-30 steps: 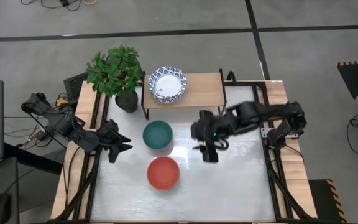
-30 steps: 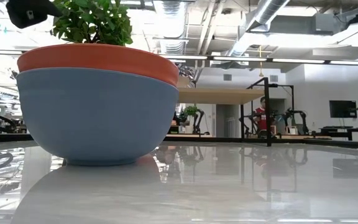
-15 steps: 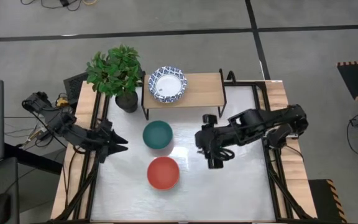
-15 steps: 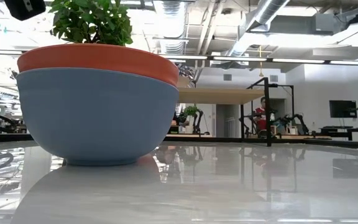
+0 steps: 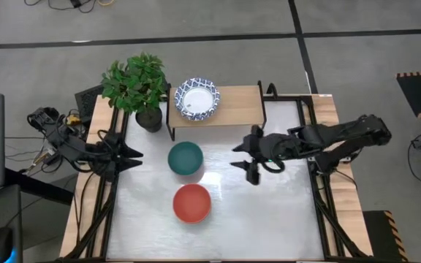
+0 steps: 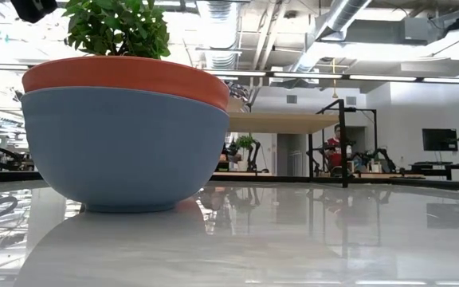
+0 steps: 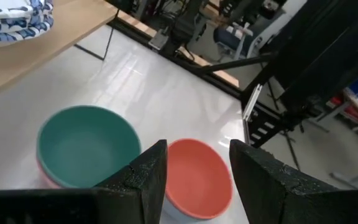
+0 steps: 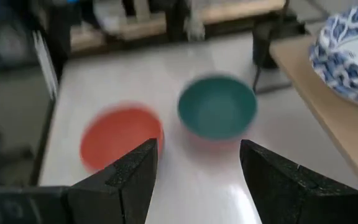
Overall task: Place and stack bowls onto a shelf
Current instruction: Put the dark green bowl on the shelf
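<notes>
Two white bowls with blue rims (image 5: 196, 98) sit stacked on the left end of the wooden shelf (image 5: 238, 107), and show in the left wrist view (image 7: 11, 23) and right wrist view (image 8: 348, 55). The teal bowl (image 5: 186, 158) stands on the table in front of the shelf. The red and grey-blue bowl (image 5: 192, 203) stands nearer and fills the low view (image 6: 126, 135). My left gripper (image 5: 137, 153) is open, left of the teal bowl. My right gripper (image 5: 234, 156) is open to its right. Both wrist views show the teal bowl (image 7: 89, 146) (image 8: 217, 107) and the red bowl (image 7: 197, 177) (image 8: 120, 134).
A potted plant (image 5: 139, 88) stands at the table's far left, beside the shelf's left legs. Bare white tabletop (image 5: 269, 212) lies right of the two bowls. The shelf's right part is bare wood. In the low view a person (image 6: 337, 143) shows far off in the room.
Both arms have drawn back from the bowls. My right gripper has turned from pointing down to facing left. My left gripper has slid toward the table's left and far edges. The bowls have not moved.
</notes>
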Robot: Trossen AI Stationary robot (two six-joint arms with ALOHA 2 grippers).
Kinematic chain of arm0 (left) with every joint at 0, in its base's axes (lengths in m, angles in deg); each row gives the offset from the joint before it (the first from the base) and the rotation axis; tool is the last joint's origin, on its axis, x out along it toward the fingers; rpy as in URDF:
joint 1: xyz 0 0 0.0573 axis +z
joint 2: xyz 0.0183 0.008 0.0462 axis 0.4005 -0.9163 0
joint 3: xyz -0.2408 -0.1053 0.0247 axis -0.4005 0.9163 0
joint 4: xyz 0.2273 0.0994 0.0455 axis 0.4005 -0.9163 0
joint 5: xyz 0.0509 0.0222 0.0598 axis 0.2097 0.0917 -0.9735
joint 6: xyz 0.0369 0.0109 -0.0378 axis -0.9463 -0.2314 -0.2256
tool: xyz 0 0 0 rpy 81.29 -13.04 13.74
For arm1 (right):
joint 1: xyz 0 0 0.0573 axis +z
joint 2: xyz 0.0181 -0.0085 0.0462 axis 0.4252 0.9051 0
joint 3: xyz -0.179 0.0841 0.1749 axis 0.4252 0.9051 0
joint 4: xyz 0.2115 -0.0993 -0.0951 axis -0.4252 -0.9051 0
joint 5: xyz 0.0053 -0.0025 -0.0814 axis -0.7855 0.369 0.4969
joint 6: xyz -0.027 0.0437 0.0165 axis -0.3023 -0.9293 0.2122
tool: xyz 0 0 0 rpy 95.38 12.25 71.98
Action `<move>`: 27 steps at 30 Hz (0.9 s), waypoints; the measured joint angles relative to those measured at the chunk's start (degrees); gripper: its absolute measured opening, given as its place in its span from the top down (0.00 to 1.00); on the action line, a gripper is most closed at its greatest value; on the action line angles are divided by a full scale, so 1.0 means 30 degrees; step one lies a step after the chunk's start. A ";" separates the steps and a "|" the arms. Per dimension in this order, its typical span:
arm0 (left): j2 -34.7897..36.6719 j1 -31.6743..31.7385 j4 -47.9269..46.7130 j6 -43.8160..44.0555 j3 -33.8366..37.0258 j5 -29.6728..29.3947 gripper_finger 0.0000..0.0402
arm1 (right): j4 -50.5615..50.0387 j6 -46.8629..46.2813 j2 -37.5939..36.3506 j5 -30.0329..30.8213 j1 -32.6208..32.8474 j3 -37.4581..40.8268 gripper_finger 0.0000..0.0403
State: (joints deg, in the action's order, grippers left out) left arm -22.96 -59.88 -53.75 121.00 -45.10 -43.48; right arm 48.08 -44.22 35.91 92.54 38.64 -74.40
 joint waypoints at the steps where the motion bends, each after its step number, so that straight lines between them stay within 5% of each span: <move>1: 0.0000 0.0006 -0.0002 -0.0195 0.0000 -0.0016 0.61 | 0.1518 -0.0452 -0.0002 -0.0008 -0.0260 0.0704 0.37; 5: -0.0007 0.0006 -0.0071 -0.0411 0.0000 -0.0028 0.61 | 0.4250 -0.2061 0.1162 0.0023 -0.1147 0.2153 0.37; 15: -0.0007 0.0013 -0.1526 -0.0012 0.0007 -0.1005 0.61 | 0.4476 -0.6039 0.7222 0.0468 -0.2306 0.2098 0.37; 27: -0.0015 0.0007 -0.1556 0.0772 0.0007 -0.1501 0.61 | 0.4621 -0.4495 1.1188 0.1018 -0.2957 -0.1241 0.37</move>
State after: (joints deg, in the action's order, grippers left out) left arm -23.00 -59.86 -58.42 123.32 -45.08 -47.98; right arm 61.94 -57.70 69.47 95.59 29.77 -78.12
